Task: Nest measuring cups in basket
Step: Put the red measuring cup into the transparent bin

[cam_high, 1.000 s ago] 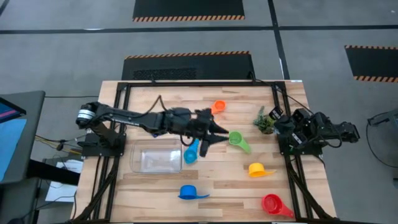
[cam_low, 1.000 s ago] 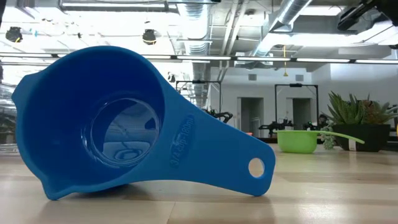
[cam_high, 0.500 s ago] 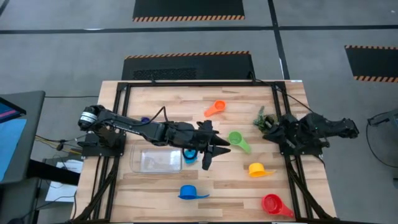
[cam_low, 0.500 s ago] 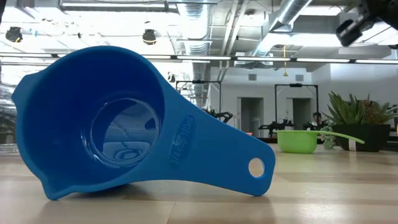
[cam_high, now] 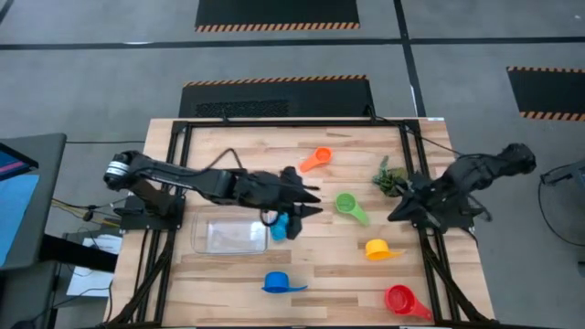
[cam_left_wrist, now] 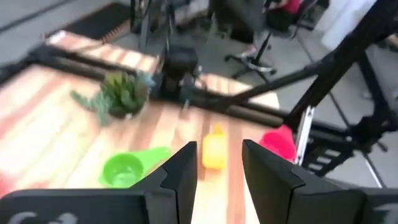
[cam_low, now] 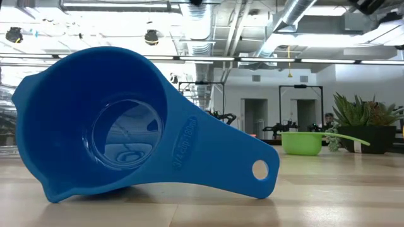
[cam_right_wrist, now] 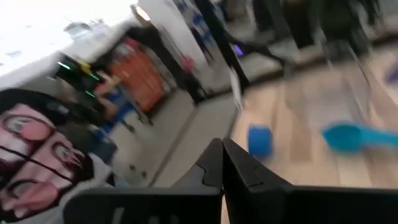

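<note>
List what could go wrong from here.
The left gripper hangs with open fingers over a blue cup that sits beside the basket, not in it; lowering there could knock it away. The right gripper, shut, is close to the plant and could brush it.

We are looking at a robotics lab or workshop set in an open industrial hall. Our wooden worktable (cam_high: 302, 265) sits in a black metal frame (cam_high: 292, 124) on a grey concrete floor, where dark mats edged with orange hazard stripes (cam_high: 277, 26) mark out zones. Across the table we see exposed silver ducts (cam_low: 297, 19) and pipes under a bare ceiling, strip lights, and more black test frames (cam_low: 303, 107) farther back. An office chair (cam_left_wrist: 252, 37) stands beyond the table, and a potted plant (cam_low: 366, 123) sits at its edge
</note>
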### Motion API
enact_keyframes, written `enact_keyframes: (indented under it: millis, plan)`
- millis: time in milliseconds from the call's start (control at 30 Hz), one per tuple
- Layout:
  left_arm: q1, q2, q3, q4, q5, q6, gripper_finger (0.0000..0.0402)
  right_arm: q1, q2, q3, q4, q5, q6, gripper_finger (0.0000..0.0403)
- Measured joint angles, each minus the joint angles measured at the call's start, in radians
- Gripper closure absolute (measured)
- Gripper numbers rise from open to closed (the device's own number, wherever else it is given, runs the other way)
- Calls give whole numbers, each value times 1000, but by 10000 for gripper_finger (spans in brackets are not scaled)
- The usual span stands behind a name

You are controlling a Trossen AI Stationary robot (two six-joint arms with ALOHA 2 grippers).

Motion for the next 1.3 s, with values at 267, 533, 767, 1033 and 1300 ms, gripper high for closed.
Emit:
enact_keyframes:
  millis: [267,533,767,1033,1300]
  plan:
    - [-39,-157,1,-156,-42,56,285,141,313,209,-330,18,172,386]
    - [-77,-184,1,-277,-46,56,285,277,533,245,-508,19,478,386]
    - [-106,-183,-22,-375,-107,53,285,411,690,246,-517,20,722,383]
    - [-133,-183,-22,-457,-147,27,285,597,857,246,-462,16,1037,381]
    - [-157,-183,-22,-457,-167,54,285,697,986,245,-391,18,1173,381]
